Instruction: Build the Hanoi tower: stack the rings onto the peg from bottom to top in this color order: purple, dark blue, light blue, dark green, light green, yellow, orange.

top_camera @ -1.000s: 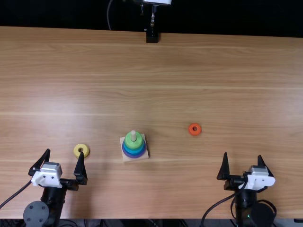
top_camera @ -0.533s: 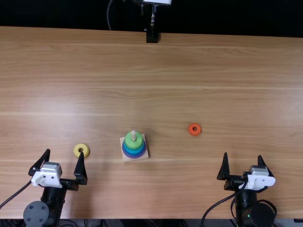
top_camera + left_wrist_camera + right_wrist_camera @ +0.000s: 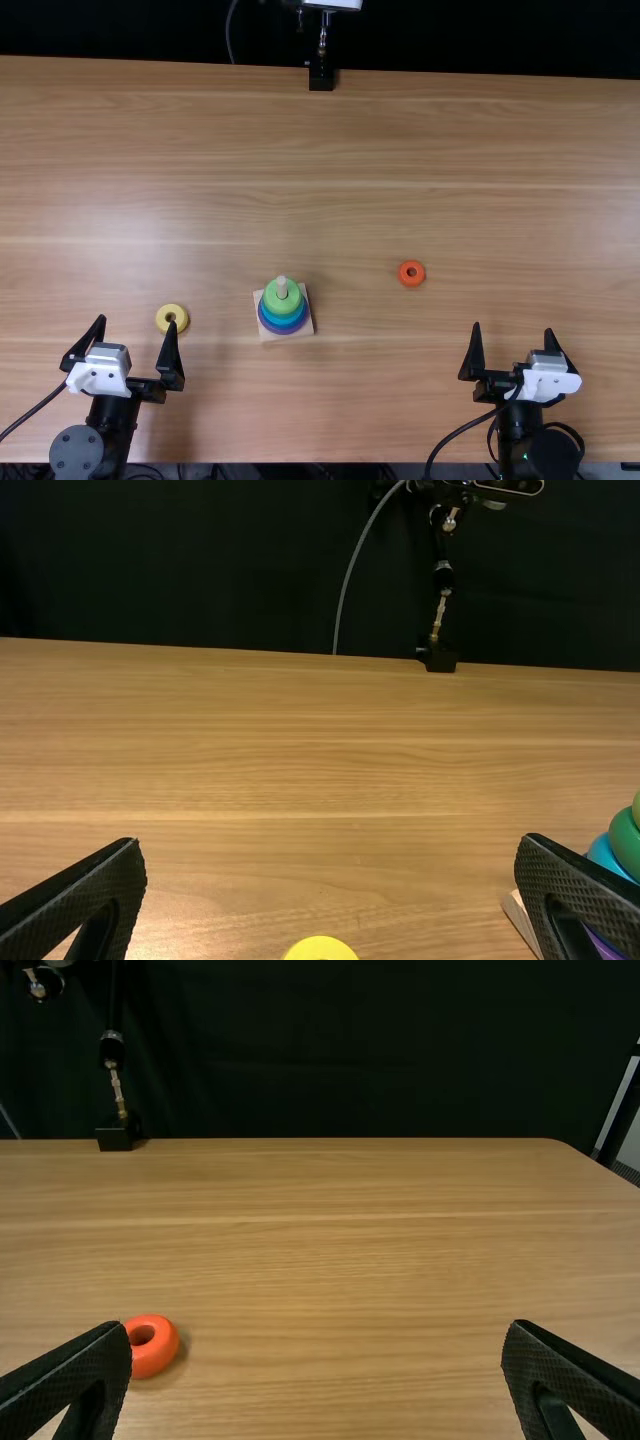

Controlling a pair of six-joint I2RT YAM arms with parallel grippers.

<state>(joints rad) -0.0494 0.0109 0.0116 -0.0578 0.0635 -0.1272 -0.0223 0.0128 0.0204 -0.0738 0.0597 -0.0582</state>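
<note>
Spotting both grippers wide and empty, lol: had the left gripper (image 3: 137, 321) at 9 o'clock from the peg (image 3: 282, 288), the right gripper (image 3: 512, 327) at 3 o'clock. Found the yellow ring (image 3: 163, 321) on the table (image 3: 330, 150), also around 9 o'clock from the peg, near the left gripper. Saw the orange ring (image 3: 418, 279) lying at 10 o'clock from the right gripper. Had purple, blue and green rings (image 3: 271, 301) stacked on the peg, purple lowest.

I see the table (image 3: 450, 150) brightly lit in my top view, soft glare towards nine o'clock, a faint shadow towards seven; at twelve, the backdrop (image 3: 130, 30) sinks near black.
</note>
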